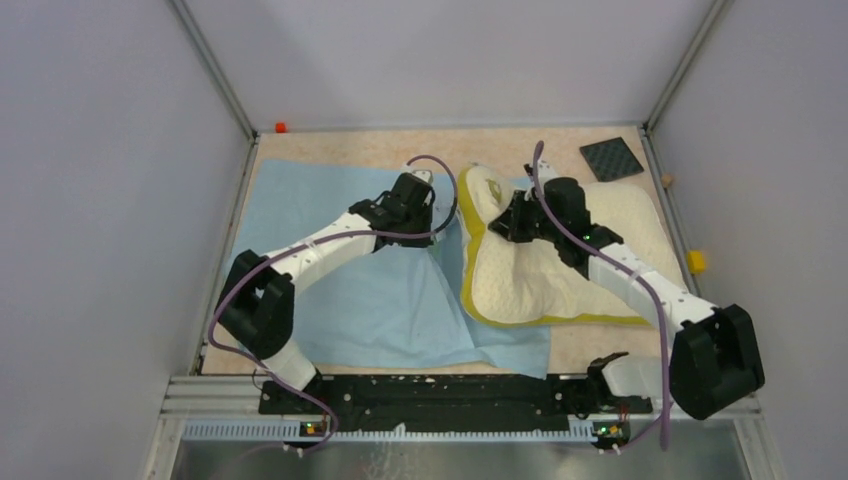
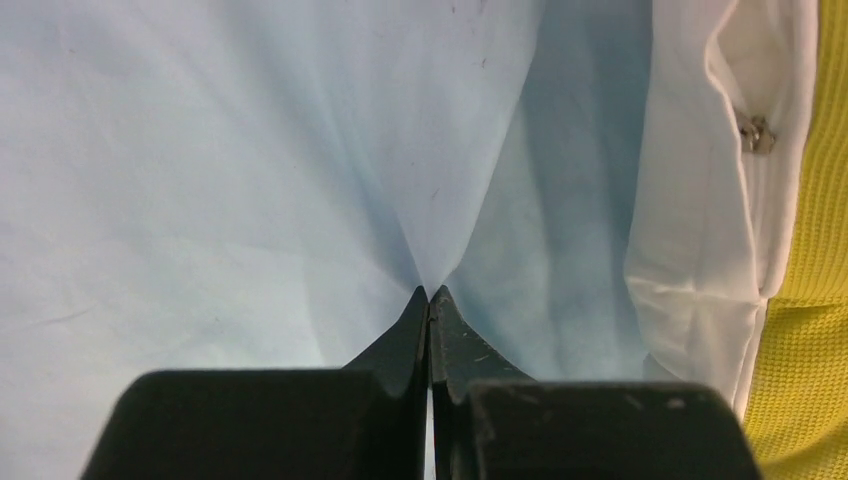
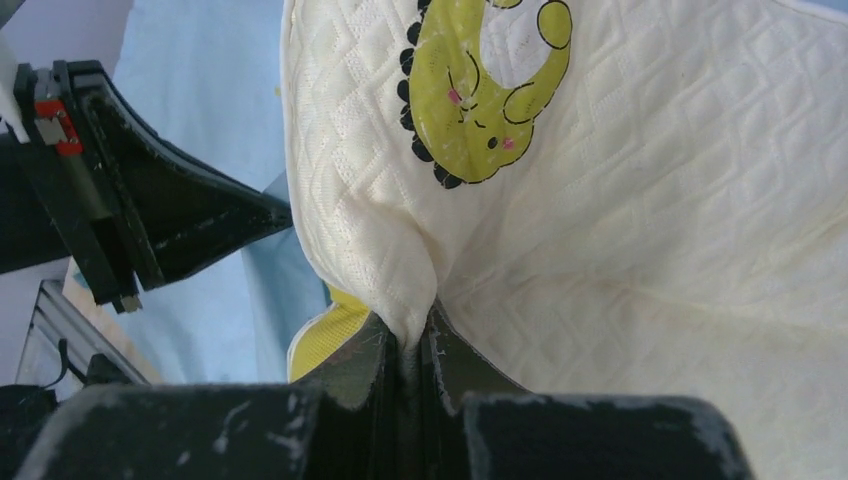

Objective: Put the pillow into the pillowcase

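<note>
Blue cloth: the pillowcase (image 1: 370, 300) lies spread out flat, mostly to the left of our left gripper (image 2: 430, 292) and below it.
Left gripper: we have it clamped tight on a pinch of the pillowcase, and the thin fabric tents up to its tips.
Case mouth: we cannot tell from these views whether we hold one layer or both, or where the opening is.
Pillow (image 1: 560, 275): it sits just right of the left gripper, resting over the right margin of the pillowcase and wholly outside it.
Right gripper (image 3: 412, 330): we have it clenched on a fold of the pillow's quilted cover near its left edge, below the green cartoon print.
Done: we judge that both grips are taken, one on each item.
Left: the case has to be held open and the whole pillow fed inside, so nearly all of the task remains.
</note>
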Controlling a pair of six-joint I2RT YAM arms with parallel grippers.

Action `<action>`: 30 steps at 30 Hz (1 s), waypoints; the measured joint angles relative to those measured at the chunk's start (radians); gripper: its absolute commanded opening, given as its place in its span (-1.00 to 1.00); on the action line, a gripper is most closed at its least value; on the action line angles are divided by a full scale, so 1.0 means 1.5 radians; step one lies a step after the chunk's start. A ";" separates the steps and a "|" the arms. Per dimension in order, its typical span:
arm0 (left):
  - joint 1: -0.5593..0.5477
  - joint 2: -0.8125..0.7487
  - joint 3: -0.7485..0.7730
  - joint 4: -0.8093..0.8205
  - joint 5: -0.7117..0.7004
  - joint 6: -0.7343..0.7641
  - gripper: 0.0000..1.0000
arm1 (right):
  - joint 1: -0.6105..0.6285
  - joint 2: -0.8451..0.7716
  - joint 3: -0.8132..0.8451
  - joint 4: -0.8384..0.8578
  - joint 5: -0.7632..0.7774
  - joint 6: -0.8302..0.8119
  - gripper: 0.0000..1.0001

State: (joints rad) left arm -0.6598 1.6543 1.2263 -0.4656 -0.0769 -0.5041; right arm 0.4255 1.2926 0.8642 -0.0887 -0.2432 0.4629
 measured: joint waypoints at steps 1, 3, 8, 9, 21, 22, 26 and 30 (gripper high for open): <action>0.003 -0.011 -0.004 0.000 0.012 -0.001 -1.00 | 0.001 -0.017 -0.009 -0.001 -0.007 -0.006 -1.00; 0.009 -0.023 -0.005 0.001 0.031 -0.002 -1.00 | 0.004 -0.036 -0.013 -0.005 -0.017 -0.019 -1.00; 0.017 -0.045 -0.005 0.002 0.054 -0.011 -1.00 | 0.038 -0.041 -0.028 -0.016 -0.027 -0.060 -1.00; 0.017 -0.050 -0.005 0.002 0.054 -0.013 -1.00 | 0.046 -0.041 -0.032 -0.021 -0.029 -0.065 -1.00; 0.017 -0.134 -0.030 0.058 -0.019 -0.068 -1.00 | 0.130 0.020 -0.035 -0.066 -0.012 -0.104 -1.00; 0.016 -0.140 -0.035 0.062 -0.029 -0.072 -1.00 | 0.132 0.020 -0.035 -0.066 -0.008 -0.105 -1.00; 0.016 -0.144 -0.039 0.067 -0.048 -0.077 -1.00 | 0.136 0.016 -0.035 -0.067 -0.003 -0.111 -1.00; 0.015 -0.144 -0.046 0.066 -0.071 -0.081 -1.00 | 0.152 -0.002 -0.035 -0.078 0.013 -0.117 -1.00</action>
State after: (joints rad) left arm -0.6369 1.4380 1.1572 -0.3660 -0.1833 -0.6258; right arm 0.6537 1.2903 0.8116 -0.2054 -0.2230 0.2878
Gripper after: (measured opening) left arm 0.005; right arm 0.046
